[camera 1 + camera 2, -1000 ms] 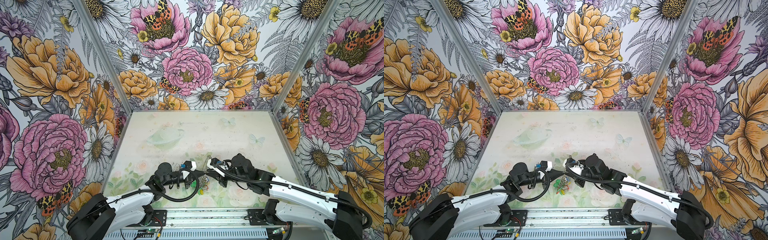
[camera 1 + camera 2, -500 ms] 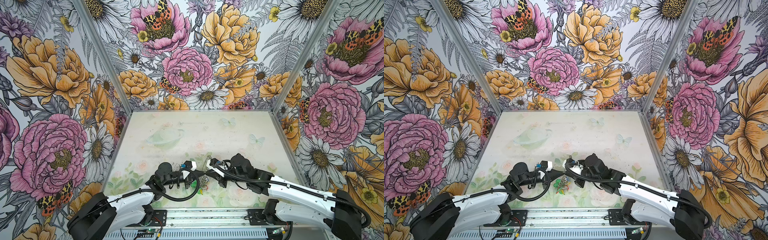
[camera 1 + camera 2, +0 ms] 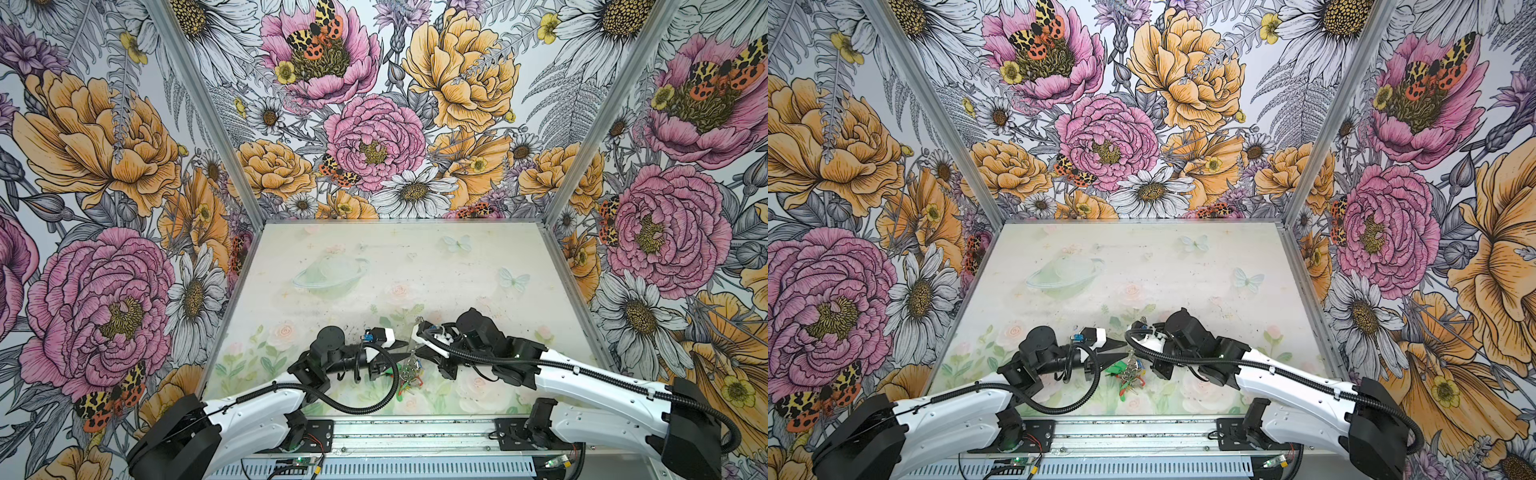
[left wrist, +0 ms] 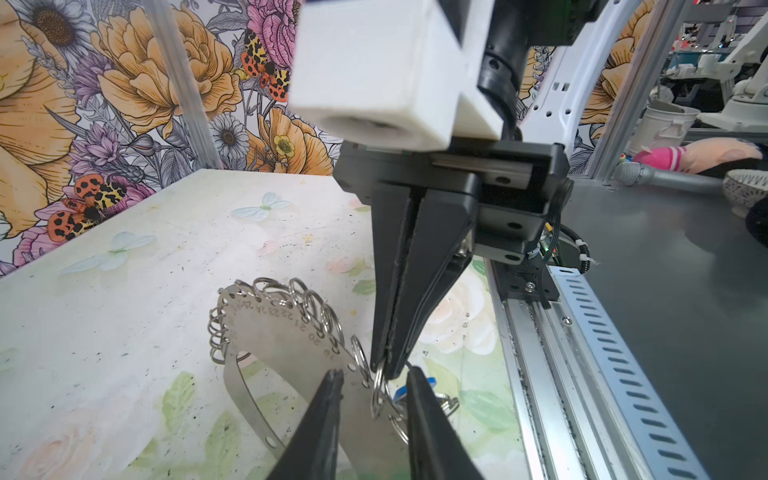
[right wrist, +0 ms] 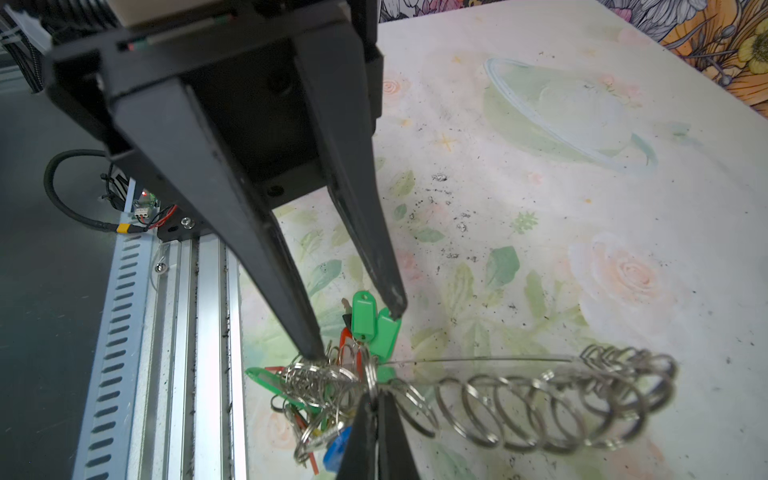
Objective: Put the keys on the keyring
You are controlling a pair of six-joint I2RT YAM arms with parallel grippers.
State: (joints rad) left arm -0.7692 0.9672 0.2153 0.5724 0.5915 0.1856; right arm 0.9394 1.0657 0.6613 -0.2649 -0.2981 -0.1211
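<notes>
Left wrist view: your left gripper (image 4: 374, 376) just sprang apart beside the keyring (image 4: 286, 336).
Right gripper (image 5: 376, 417): clamped on a wire ring (image 5: 370, 376).
Keys (image 3: 1138, 365): lower centre in a top view, blue-tagged, under that pinch.
Meaning: hold swapped; threading unconfirmed.

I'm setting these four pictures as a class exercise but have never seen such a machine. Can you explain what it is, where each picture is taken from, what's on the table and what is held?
It is a robot with two arms, each ending in a two-fingered claw. Two pictures look down from overhead; two come from cameras on the wrists. Above the flower-printed table hangs a bunch of keys with green tags, a blue tag close by. The right claw is shut on a small wire ring at the edge of the keyring, a flat metal band. The left claw stands open close to it.
</notes>
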